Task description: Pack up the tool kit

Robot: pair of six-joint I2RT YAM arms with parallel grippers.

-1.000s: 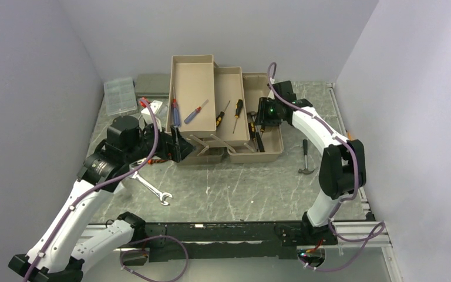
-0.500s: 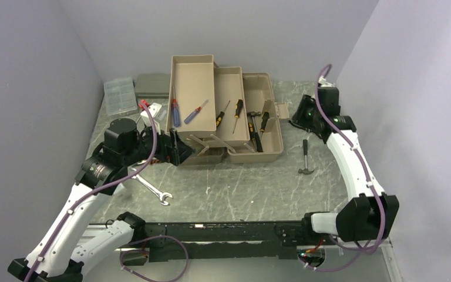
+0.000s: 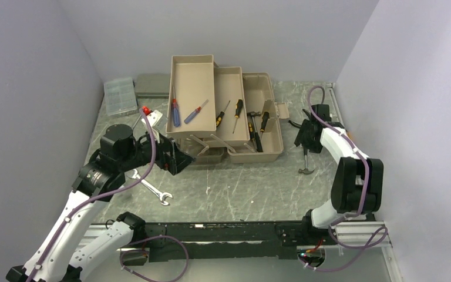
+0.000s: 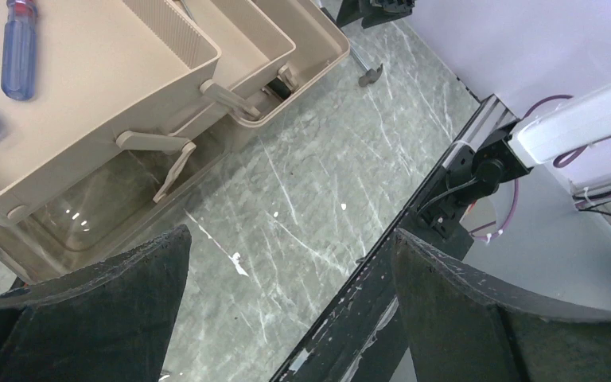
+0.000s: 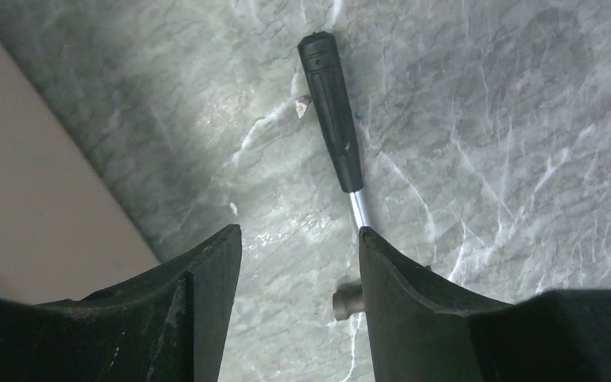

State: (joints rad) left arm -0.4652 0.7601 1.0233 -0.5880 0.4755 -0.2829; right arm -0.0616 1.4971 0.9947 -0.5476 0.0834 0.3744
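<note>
**Toolbox part-filled, hammer and wrench not yet packed**

Behind the toolbox's (image 3: pixel 273 150) left corner sit a clear organiser box (image 3: pixel 120 96) and a flat grey case (image 3: pixel 152 84), neither part of the kit. The left gripper (image 3: pixel 182 157) hangs at the toolbox's front-left corner with its jaws spread wide and nothing between them. In front of the toolbox, to the left, an open-ended wrench (image 3: pixel 152 189) lies on the table and probably needs packing too.

The toolbox stands open with its trays fanned out. The upper tray (image 3: pixel 191 76) holds two blue-handled screwdrivers (image 3: pixel 176 111), and the middle tray (image 3: pixel 229 82) holds two yellow-and-black screwdrivers (image 3: pixel 236 111). More dark tools rest in the toolbox's base.

Just right of the toolbox a small hammer (image 3: pixel 306 157) lies on the table. The right gripper (image 5: pixel 298 239) hovers above it, jaws moderately apart and empty, and the hammer's shaft runs just beside one finger (image 5: pixel 414 302).

By this showing the packing is about half done: the hammer and wrench need loading, then the trays folded in and the lid shut
</note>
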